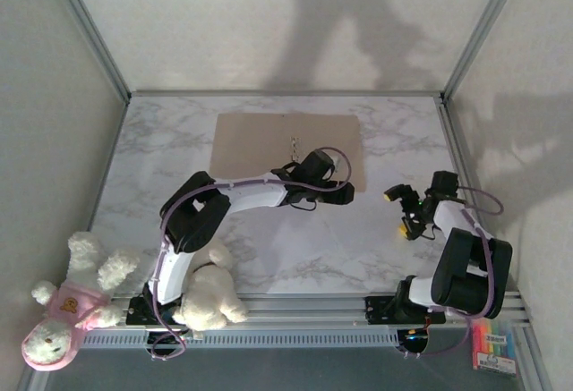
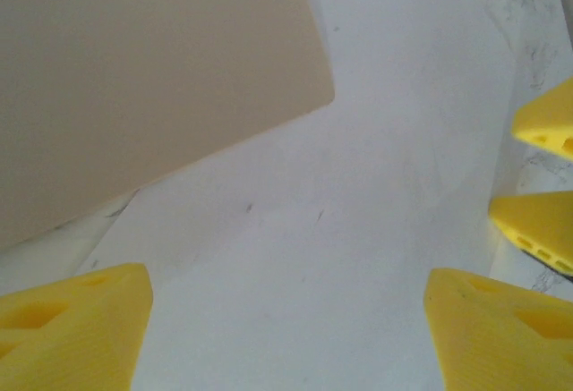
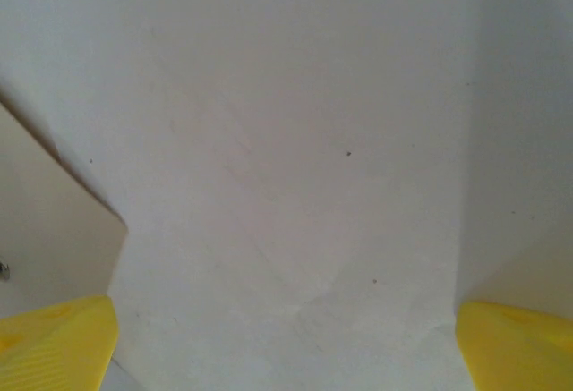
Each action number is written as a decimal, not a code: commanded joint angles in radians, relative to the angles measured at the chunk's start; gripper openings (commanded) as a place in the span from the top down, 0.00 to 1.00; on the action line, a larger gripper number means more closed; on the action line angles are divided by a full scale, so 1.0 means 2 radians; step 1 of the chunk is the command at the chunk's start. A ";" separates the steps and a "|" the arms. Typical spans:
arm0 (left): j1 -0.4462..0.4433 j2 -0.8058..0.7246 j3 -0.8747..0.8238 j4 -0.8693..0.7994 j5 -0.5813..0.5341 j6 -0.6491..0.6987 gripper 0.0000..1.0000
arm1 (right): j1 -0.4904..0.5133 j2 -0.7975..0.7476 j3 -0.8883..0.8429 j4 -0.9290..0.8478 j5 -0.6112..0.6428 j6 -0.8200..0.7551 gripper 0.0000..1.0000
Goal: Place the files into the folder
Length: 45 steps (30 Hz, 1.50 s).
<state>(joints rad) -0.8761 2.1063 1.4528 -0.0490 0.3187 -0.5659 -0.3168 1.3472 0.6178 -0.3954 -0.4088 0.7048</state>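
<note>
The marble surface (image 1: 269, 248) takes up most of the top view, boxed in by pale walls. The tan folder (image 1: 260, 145) lies flat on it at the far middle, with the left arm reaching over its near right corner. The files (image 2: 295, 257) show as white sheets lying flat on the surface just beside that corner, on the folder's right; in the left wrist view the folder's rounded corner overlaps their upper left part. Against the pale marble, their outline cannot be made out from above.

Two white plush toys sit at the near left: a bear (image 1: 210, 297) against the left arm's base and another in pink (image 1: 63, 315) past the rail.

The left pincer (image 2: 286, 319) hangs over the files, jaws apart with nothing between them. The right pincer (image 3: 286, 342) is spread wide over the same white paper, also holding nothing.

A pack of coloured markers (image 1: 492, 348) lies at the near right corner.
</note>
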 commanded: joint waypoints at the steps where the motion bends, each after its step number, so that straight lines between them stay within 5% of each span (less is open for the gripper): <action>1: -0.008 0.020 0.020 -0.022 -0.002 -0.011 0.20 | -0.017 0.013 0.017 -0.024 0.025 -0.028 0.02; 27: -0.057 0.055 0.046 -0.047 0.018 -0.059 0.22 | -0.018 -0.037 0.076 -0.109 -0.011 -0.031 0.01; 39: -0.100 0.047 0.022 -0.034 0.074 -0.098 0.22 | -0.018 -0.036 0.046 -0.111 -0.008 -0.019 0.01; 45: -0.113 0.049 0.026 0.024 0.160 -0.112 0.23 | -0.018 -0.045 0.050 -0.132 0.014 -0.032 0.01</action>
<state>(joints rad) -1.0859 2.1963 1.5120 -0.0608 0.5293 -0.7635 -0.3492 1.2823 0.7197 -0.6117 -0.4194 0.6529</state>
